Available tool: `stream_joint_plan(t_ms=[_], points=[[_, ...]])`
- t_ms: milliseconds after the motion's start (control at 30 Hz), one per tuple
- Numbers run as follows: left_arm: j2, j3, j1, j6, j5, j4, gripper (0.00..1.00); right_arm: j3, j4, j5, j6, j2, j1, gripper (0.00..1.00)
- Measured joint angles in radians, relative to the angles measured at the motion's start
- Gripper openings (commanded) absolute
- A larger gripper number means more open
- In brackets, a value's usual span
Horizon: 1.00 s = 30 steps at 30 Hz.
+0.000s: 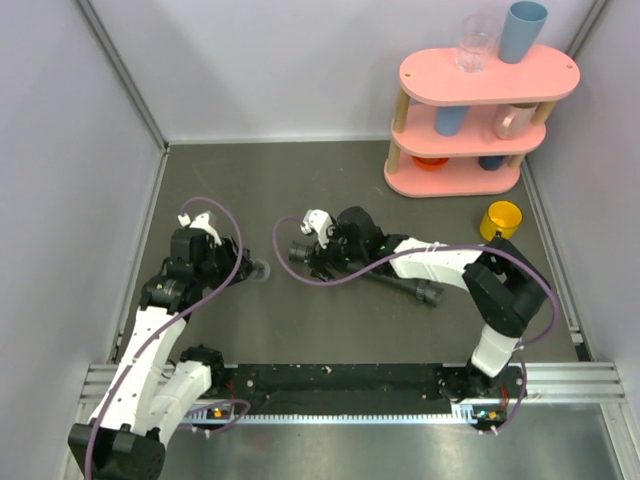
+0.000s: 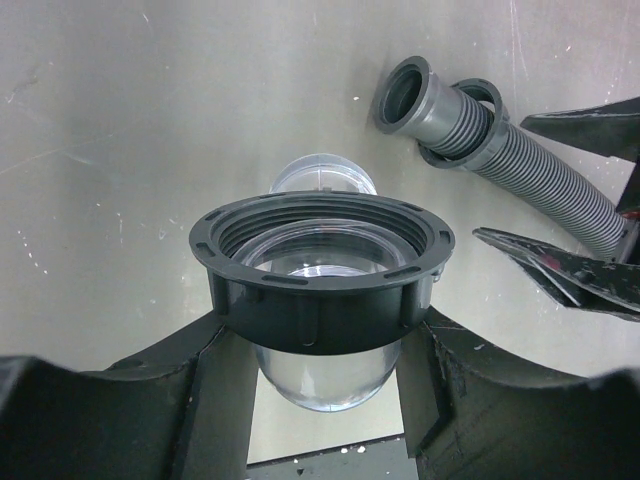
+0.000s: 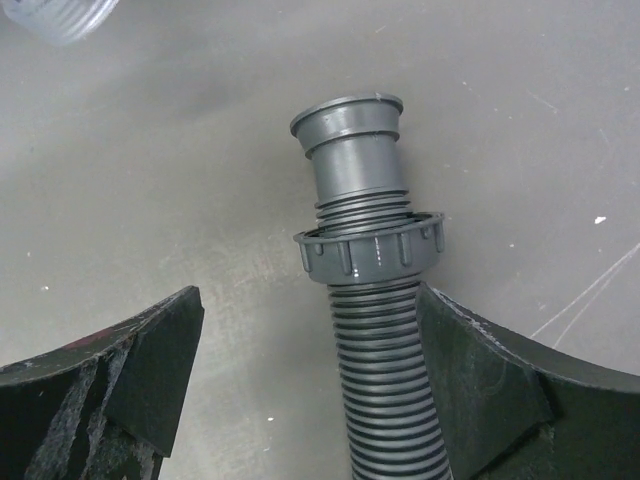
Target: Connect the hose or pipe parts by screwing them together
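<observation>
The hose (image 3: pixel 385 380) lies flat on the grey table (image 3: pixel 150 180), dark grey and ribbed along its length, ending in a smooth cuff (image 3: pixel 350 130) with a flared lip. Both my wrist views show the ring nut (image 3: pixel 372 250) sitting loose around the ribs just behind that cuff, notched all round its edge. My right gripper (image 3: pixel 308 300) straddles the hose behind the nut with its fingers spread and nothing grasped: one finger is just beside the ribs, the other well clear. My left wrist view shows what the right cannot: my left gripper (image 2: pixel 320 330) is clenched on a black threaded collar (image 2: pixel 320 290) with a clear dome (image 2: pixel 325 385) under it, held off the hose's cuff end and apart from it, the cuff's open mouth facing roughly towards the collar. Only the overhead view shows the whole hose, its far cuff lying inside the bend of my right arm, and a pink shelf (image 1: pixel 480 120) of cups well beyond the hose.
</observation>
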Motion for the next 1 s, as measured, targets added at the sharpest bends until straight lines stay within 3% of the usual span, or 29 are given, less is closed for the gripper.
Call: stream_joint_plan(t_ms=[500,900,1000], points=[[-0.007,-0.002,0.018,-0.003,0.027,0.01,0.0,0.184,-0.146,-0.028,-0.111,0.162,0.0,0.73],[-0.011,-0.011,0.019,-0.013,0.052,0.019,0.0,0.221,-0.176,-0.011,-0.128,0.22,0.004,0.73],[-0.01,-0.018,0.019,-0.016,0.055,0.024,0.0,0.229,-0.175,-0.021,-0.129,0.224,0.004,0.62]])
